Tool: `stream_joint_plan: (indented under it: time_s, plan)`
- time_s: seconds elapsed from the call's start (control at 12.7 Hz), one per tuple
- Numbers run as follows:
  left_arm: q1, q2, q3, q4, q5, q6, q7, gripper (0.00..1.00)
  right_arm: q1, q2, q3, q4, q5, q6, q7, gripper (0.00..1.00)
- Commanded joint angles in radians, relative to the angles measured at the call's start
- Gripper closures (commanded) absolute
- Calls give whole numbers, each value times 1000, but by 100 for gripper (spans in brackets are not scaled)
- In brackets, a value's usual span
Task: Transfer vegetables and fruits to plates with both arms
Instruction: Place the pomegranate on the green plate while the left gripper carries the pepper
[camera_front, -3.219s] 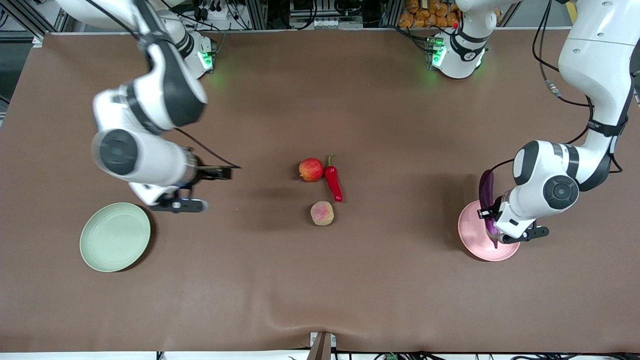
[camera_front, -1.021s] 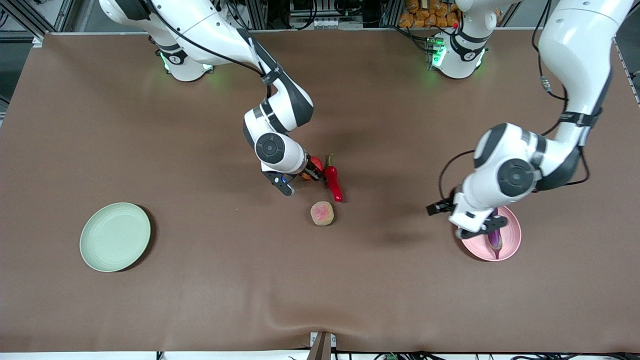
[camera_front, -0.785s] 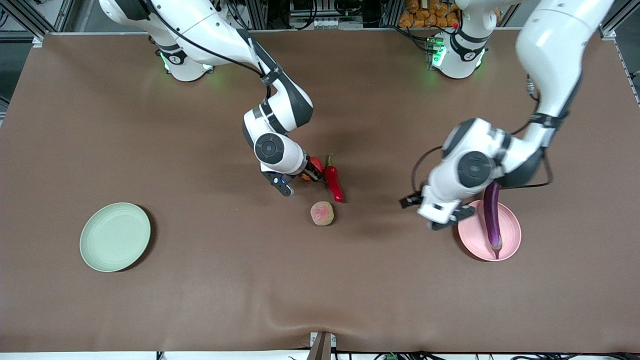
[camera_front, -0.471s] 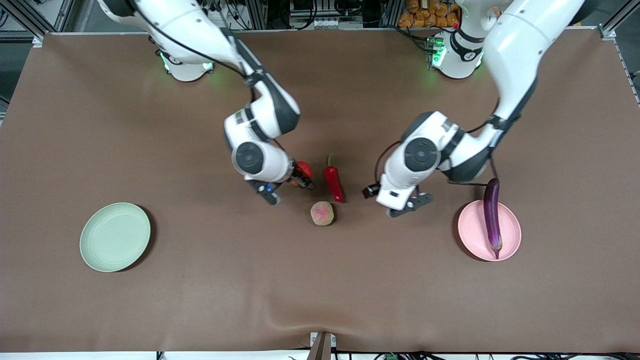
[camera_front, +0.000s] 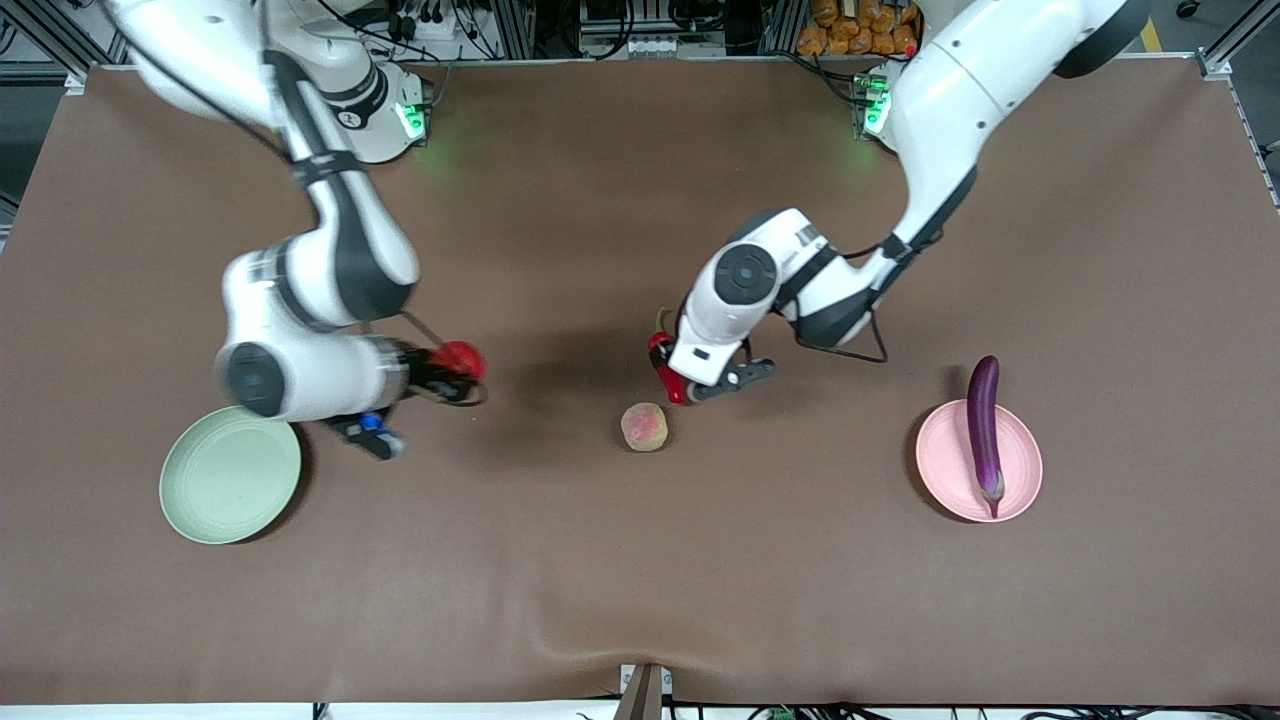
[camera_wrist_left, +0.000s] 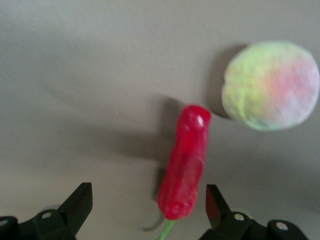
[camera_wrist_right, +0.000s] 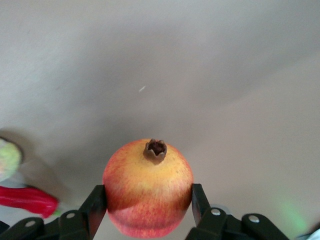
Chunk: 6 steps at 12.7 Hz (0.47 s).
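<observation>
My right gripper (camera_front: 462, 372) is shut on the round red apple-like fruit (camera_front: 462, 357) and holds it above the table, between the pale green plate (camera_front: 230, 474) and the peach-like fruit (camera_front: 645, 427). In the right wrist view the fruit (camera_wrist_right: 148, 187) sits between both fingers (camera_wrist_right: 97, 202). My left gripper (camera_front: 685, 380) is open, low over the red chili pepper (camera_front: 658, 347). In the left wrist view the chili (camera_wrist_left: 186, 162) lies between the fingertips (camera_wrist_left: 80, 205), with the peach-like fruit (camera_wrist_left: 271, 85) beside its tip. The purple eggplant (camera_front: 983, 420) lies across the pale pink plate (camera_front: 945, 465).
The brown table cloth has a raised fold at its edge nearest the front camera (camera_front: 560, 640). The two arm bases stand along the table edge farthest from the front camera. The green plate holds nothing.
My left gripper let go of the eggplant on the pink plate and moved over the chili. My right gripper closed on the red fruit and carried it toward the green plate.
</observation>
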Motion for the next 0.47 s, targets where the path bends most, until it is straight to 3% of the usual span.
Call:
stream_joint_plan:
  time_s: [0.0,0.24,0.39]
  plan:
    - [-130,2,97,23,19,21,-42,0,-157,-23,22,-16,-30,-49,-289,100]
    - [-230,38,169,21,54,84,-43,1,-327,-16,22,-15,-109,-51,-619,100]
    - [-235,58,175,21,88,112,-42,20,-363,-8,24,-13,-253,-19,-710,100]
